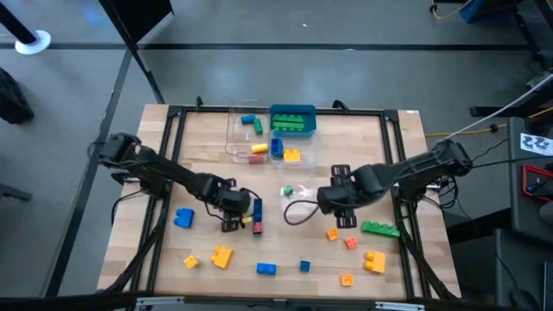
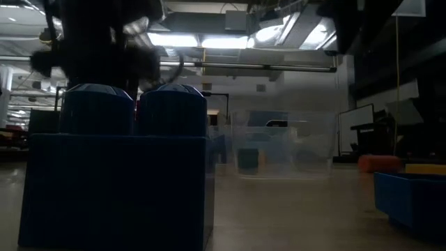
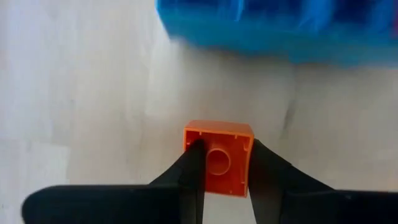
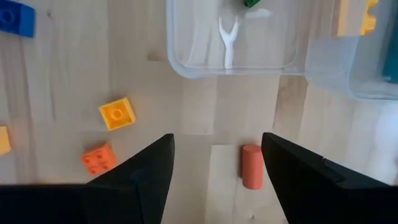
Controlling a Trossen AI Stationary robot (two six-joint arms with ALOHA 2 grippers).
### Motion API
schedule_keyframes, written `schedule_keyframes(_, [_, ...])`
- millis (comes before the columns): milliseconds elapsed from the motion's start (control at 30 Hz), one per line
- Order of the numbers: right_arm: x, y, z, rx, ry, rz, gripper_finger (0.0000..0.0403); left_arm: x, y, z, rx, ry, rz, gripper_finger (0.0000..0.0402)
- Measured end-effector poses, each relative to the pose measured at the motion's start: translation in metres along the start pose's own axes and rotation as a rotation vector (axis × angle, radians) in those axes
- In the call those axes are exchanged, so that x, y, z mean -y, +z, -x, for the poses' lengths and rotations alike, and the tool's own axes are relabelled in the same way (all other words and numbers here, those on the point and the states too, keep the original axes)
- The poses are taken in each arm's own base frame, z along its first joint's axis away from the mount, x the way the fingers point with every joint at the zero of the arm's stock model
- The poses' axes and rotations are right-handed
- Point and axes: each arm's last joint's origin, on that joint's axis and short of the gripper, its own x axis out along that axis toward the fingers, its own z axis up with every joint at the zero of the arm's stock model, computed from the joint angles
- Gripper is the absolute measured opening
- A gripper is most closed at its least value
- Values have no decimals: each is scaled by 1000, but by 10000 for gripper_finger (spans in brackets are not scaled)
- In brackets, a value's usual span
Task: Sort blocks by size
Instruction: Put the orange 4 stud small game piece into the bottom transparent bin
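My left gripper [image 1: 233, 212] is shut on a small orange cube [image 3: 219, 158], left of the table's middle and beside a long blue bar [image 1: 257, 210]. My right gripper [image 1: 341, 206] is open and empty right of the middle. A small orange piece [image 4: 251, 166] lies on the wood between its fingers, which do not touch it. Loose blocks lie along the near side: a blue one [image 1: 184, 218], a yellow one [image 1: 222, 256], a green bar [image 1: 380, 229] and a yellow one [image 1: 374, 261]. A large blue brick [image 2: 115, 181] fills the low view's left. My left gripper pinches the orange cube by two opposite side walls [image 3: 193, 149] between its two fingers. The cube's hollow underside faces the wrist camera. I cannot tell whether the cube is clear of the table.
Clear tubs [image 1: 246, 130] at the far middle hold blue, green, yellow and red blocks. A teal tray [image 1: 309, 117] beside them holds a green brick. Another clear tub [image 4: 233, 37], with a small green piece in it, stands just left of my right gripper. Dark frame rails border the table.
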Motion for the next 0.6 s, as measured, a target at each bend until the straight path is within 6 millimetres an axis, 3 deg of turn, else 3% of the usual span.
schedule_keyframes(300, [-42, -8, 2, 20, 13, 42, 241, -4, 1, 56, 193, -119, 92, 73])
schedule_keyframes(467, [-63, -12, 4, 57, 41, 45, 241, 2, 25, 71, 505, -158, 26, 73])
schedule_keyframes(600, [-78, -13, 6, 106, 74, 73, 241, 6, 50, 70, 740, -130, -41, 79])
